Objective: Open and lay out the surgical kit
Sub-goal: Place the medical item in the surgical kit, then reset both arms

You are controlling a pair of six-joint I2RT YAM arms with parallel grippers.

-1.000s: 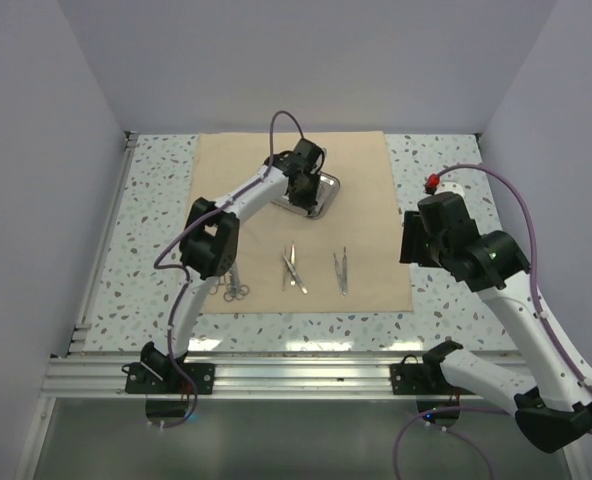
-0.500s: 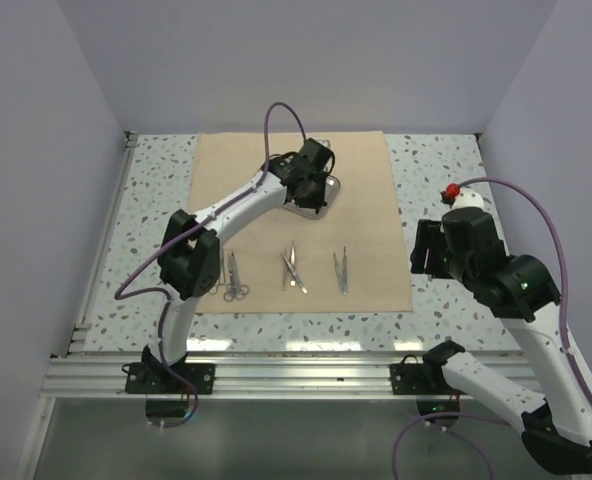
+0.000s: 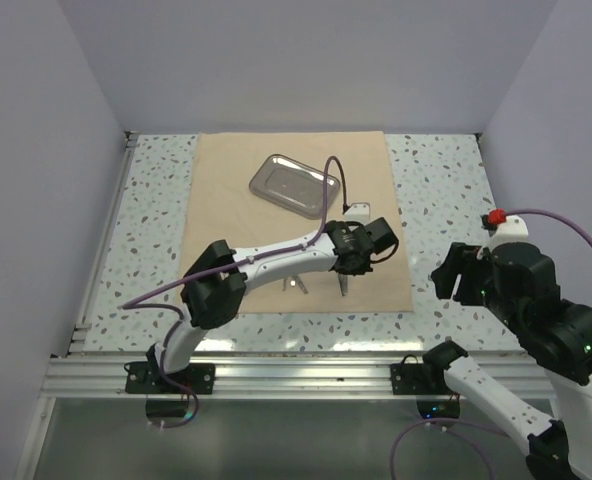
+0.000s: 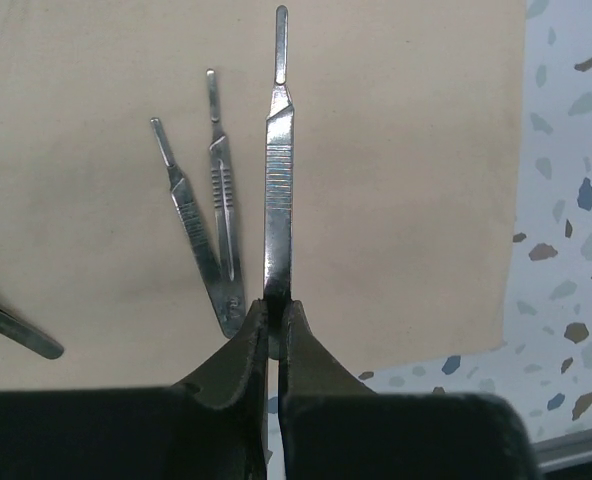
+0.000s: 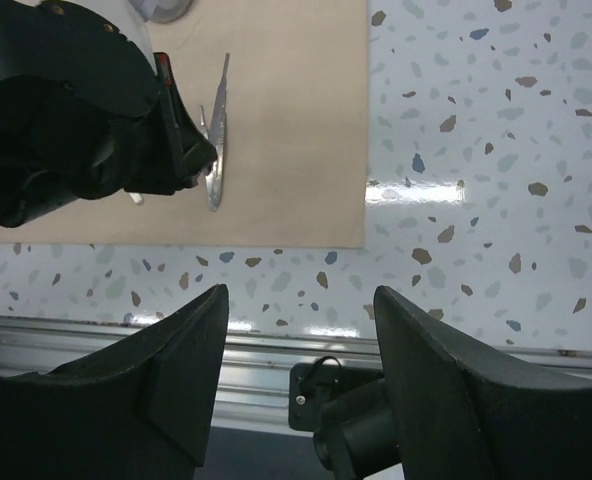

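Grip check: left gripper [image 4: 276,320] was clamped on the butt end of a scalpel handle [image 4: 278,170], tip pointing away, just right of two scalpel handles [image 4: 223,180] lying on the beige cloth wrap [image 3: 236,190]. It was probably lined up to join that row near the cloth's right edge; contact with the cloth couldn't be told. All three were flat brushed steel with ribbed grip zones and narrow blade tangs. The steel tray [image 3: 294,185], shiny with rounded corners, sat skewed on the cloth's far half. The right gripper [image 5: 298,295] hung with jaws apart, nothing in them, over the speckled tabletop [image 3: 156,200], likely parked clear.
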